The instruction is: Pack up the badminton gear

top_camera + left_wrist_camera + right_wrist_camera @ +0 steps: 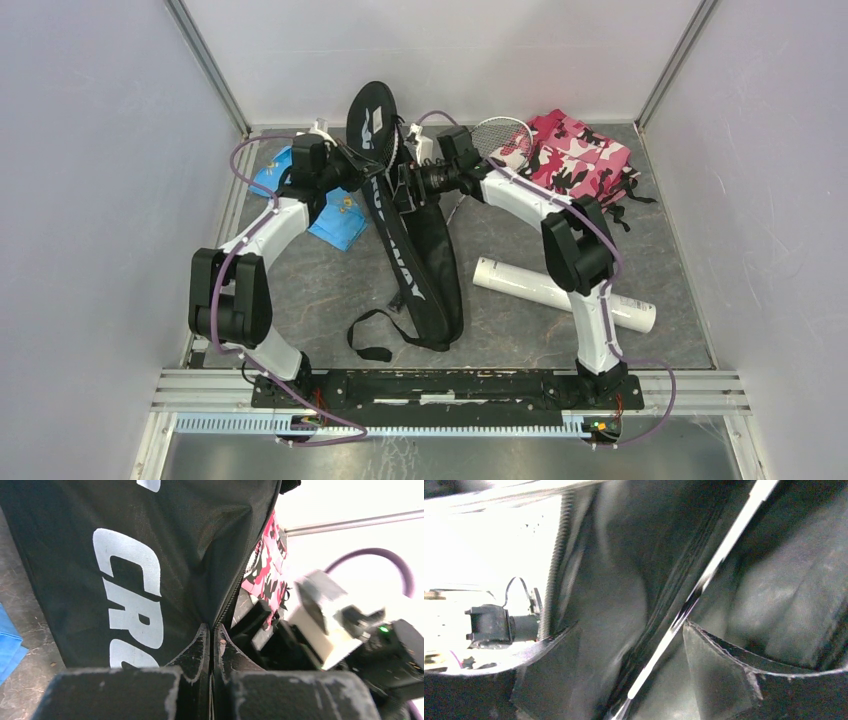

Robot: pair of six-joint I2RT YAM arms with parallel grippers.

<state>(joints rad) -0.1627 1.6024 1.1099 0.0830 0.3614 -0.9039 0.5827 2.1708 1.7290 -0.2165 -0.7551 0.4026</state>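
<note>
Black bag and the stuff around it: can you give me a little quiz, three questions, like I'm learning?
1. True or false: the white tube stands upright on the table.
2. What is the left gripper pinching? A) nothing at all B) the edge of the black bag C) the white tube
3. In the top view, what colour is the cloth lying left of the bag?
Key: 1 false, it lies on its side. 2 B. 3 blue.
</note>
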